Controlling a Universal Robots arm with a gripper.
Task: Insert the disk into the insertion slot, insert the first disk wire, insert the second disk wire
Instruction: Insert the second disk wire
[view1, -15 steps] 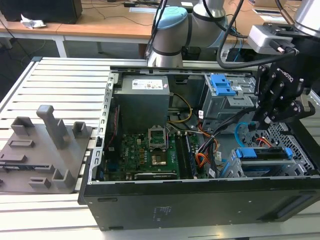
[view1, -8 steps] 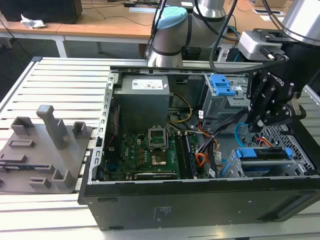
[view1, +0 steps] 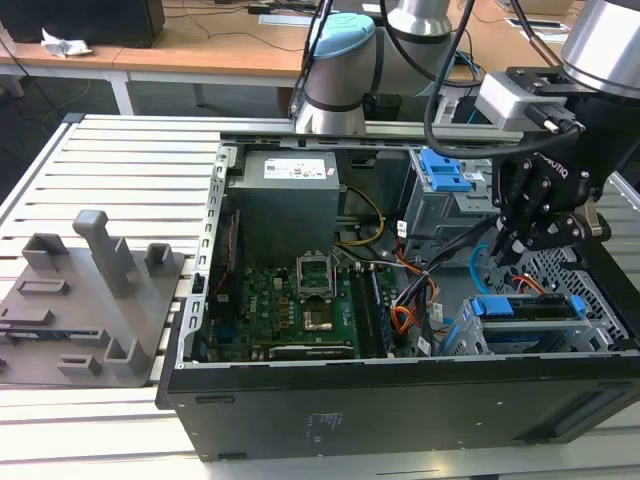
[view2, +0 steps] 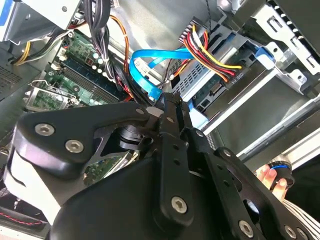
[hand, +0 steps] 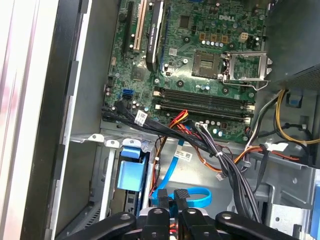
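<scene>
The disk (view1: 520, 308) is seen seated flat in the perforated drive cage (view1: 565, 268), long axis across the exterior view. The second-wire step is judged in hand: the light-blue cable (view2: 160, 54) is pinched near its end in the narrowed gripper (view2: 170, 102), aimed toward the disk; squaring it with the disk's edge is called for.

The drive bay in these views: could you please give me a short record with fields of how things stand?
disk: blue-framed, lying in the insertion slot
first disk wire: red-orange, runs to the disk's end
second disk wire: light-blue, looped, its end at the gripper
gripper: shut on the second disk wire, close by the disk
</scene>
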